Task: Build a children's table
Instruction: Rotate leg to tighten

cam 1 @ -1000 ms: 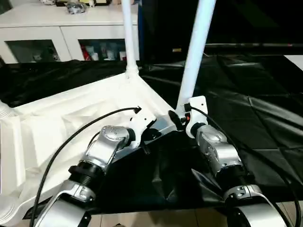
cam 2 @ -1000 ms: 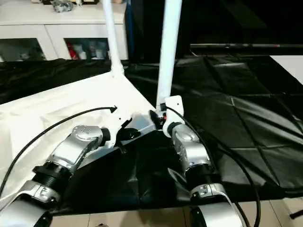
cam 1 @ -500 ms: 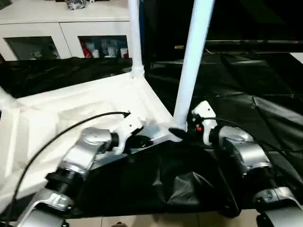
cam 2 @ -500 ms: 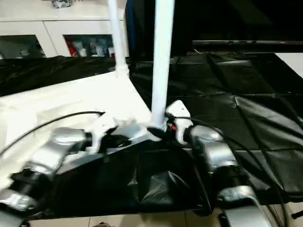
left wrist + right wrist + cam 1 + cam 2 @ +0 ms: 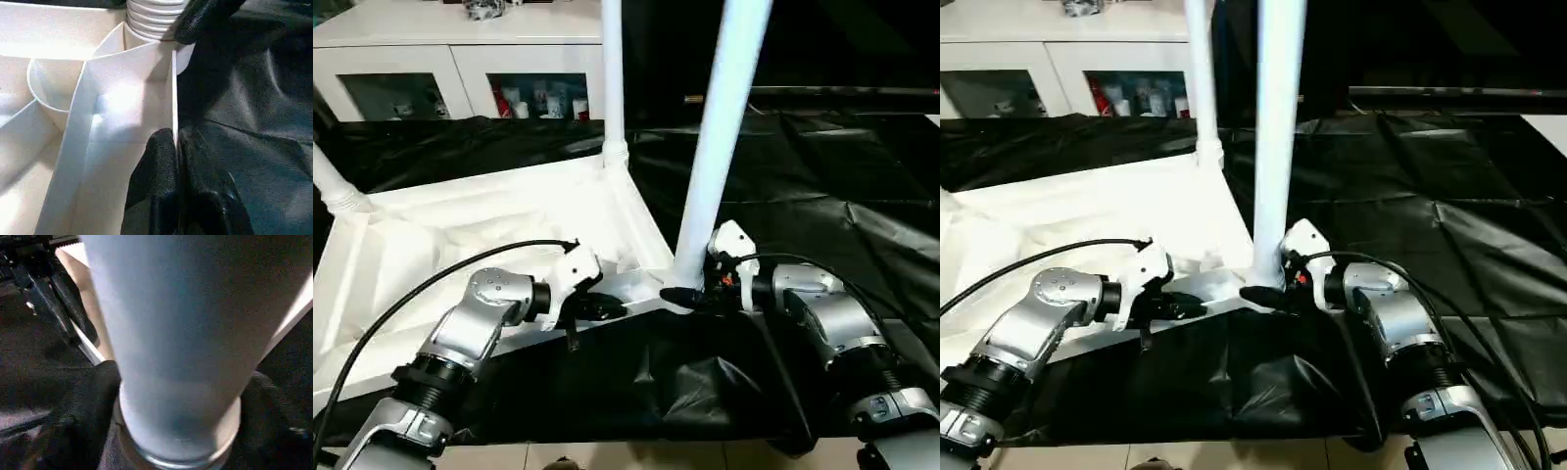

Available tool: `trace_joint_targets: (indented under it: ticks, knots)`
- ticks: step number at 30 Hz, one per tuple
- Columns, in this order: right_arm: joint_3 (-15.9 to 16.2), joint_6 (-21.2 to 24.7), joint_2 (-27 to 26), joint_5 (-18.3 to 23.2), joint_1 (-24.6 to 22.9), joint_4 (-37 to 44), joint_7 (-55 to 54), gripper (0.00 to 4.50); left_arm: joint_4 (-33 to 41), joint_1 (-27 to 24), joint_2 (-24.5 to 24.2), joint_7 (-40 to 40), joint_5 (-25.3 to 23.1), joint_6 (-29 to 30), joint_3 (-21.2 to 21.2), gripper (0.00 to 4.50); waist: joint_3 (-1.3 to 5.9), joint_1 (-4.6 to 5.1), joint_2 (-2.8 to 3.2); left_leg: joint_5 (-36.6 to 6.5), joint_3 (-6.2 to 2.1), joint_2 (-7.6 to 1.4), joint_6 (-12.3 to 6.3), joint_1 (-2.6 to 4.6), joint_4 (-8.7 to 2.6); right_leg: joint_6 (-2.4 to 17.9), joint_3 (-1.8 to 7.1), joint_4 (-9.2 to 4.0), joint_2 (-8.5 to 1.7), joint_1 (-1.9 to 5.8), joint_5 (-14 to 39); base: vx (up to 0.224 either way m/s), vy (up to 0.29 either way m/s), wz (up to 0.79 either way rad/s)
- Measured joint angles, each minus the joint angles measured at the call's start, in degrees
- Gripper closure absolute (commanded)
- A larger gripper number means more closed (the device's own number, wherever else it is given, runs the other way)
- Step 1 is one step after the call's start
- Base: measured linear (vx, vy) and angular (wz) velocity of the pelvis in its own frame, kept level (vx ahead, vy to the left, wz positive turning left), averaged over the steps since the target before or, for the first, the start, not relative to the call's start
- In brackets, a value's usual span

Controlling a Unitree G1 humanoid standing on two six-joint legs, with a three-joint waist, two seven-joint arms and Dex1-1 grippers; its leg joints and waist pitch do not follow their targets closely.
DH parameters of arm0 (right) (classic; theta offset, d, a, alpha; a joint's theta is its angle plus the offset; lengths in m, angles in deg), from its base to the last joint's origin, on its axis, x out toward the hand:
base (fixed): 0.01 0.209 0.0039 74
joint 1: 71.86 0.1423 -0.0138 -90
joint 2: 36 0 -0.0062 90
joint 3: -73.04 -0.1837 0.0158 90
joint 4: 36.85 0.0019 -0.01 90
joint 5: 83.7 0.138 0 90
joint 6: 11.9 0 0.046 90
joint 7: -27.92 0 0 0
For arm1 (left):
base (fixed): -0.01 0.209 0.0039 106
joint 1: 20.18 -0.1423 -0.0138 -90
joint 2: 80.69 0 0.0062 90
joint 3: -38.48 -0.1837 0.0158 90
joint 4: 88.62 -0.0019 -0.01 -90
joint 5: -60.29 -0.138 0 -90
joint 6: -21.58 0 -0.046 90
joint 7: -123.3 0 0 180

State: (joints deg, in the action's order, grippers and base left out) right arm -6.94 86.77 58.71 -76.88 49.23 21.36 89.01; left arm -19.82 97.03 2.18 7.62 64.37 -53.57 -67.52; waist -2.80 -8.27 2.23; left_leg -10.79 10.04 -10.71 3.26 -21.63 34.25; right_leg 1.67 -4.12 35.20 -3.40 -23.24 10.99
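The children's table lies upside down, its white ribbed top (image 5: 489, 225) on a black sheet. A near leg (image 5: 720, 147) stands in the top's near right corner, a far leg (image 5: 612, 78) rises behind it, and another leg (image 5: 333, 181) shows at the left edge. My left gripper (image 5: 607, 310) is shut on the top's thin rim wall (image 5: 174, 88), just left of that corner. My right gripper (image 5: 683, 294) reaches in from the right and clasps the base of the near leg (image 5: 181, 333), with one of its fingers (image 5: 105, 382) on either side.
A white cabinet (image 5: 440, 39) with glass-fronted compartments stands at the back left. The black sheet (image 5: 822, 176) covers the work surface to the right and behind. A dark bar (image 5: 842, 93) runs along the back right. Light floor (image 5: 607, 455) shows at the near edge.
My right forearm has swung out to the right while its gripper stayed at the near leg's base. The left gripper has kept its hold on the rim. The head camera has shifted.
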Motion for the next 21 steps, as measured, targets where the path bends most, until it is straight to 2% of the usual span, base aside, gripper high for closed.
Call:
trace_joint_targets:
  ticks: [5, 12, 16, 19, 21]
  knots:
    - [-0.1, -0.1, -0.1, 0.1, 0.1, -0.3, -0.1, 1.68, 0.0, 0.0, 0.0, 0.0, 0.0, 0.0, 0.0, 4.5, 0.0, 0.01, 0.0, 0.0, 0.0, 0.0, 0.0, 0.0, 0.03, 0.0, 0.0, 0.03, 0.0, 0.0, 0.0, 0.0, 0.0, 0.0]
    - [-1.1, 0.4, -1.3, 0.3, -0.2, -0.4, -2.1, 1.76, 0.0, 0.0, -0.1, -0.7, 0.0, 0.0, 0.0, 4.5, 0.0, 0.13, 0.0, 0.0, 0.0, -0.01, 0.0, 0.0, 0.07, 0.0, 0.0, 0.08, 0.0, 0.0, 0.0, 0.0, 0.0, 0.0]
    - [-2.9, 0.8, -5.2, -0.3, 0.6, -3.4, -12.2, 1.76, -1.8, 0.7, 2.5, -6.1, -0.8, 0.9, 0.7, 4.5, 0.02, 0.6, -0.03, -0.1, 0.0, -0.01, 0.2, 0.25, 0.1, 0.0, 0.04, 0.12, 0.0, 0.16, 0.0, 0.0, 0.0, 0.0]
    - [-6.7, 1.6, -10.9, -0.8, 2.8, -7.6, -26.6, 1.77, -5.5, 3.8, 6.5, -13.2, -2.9, 3.2, 1.3, 4.5, 0.05, 1.43, -0.08, -0.1, 0.0, 0.02, 0.25, 0.53, 0.08, 0.1, 0.07, 0.1, 0.0, 0.41, -0.1, 0.0, 0.0, 0.0]
    - [-8.4, 2.0, -12.7, -0.9, 3.5, -8.8, -33.0, 1.77, -6.9, 5.0, 8.8, -16.7, -3.5, 4.4, 1.5, 4.5, 0.06, 1.65, -0.09, -0.1, 0.0, 0.04, 0.25, 0.55, 0.06, 0.1, 0.07, 0.03, -0.02, 0.5, -0.1, 0.0, 0.0, 0.0]
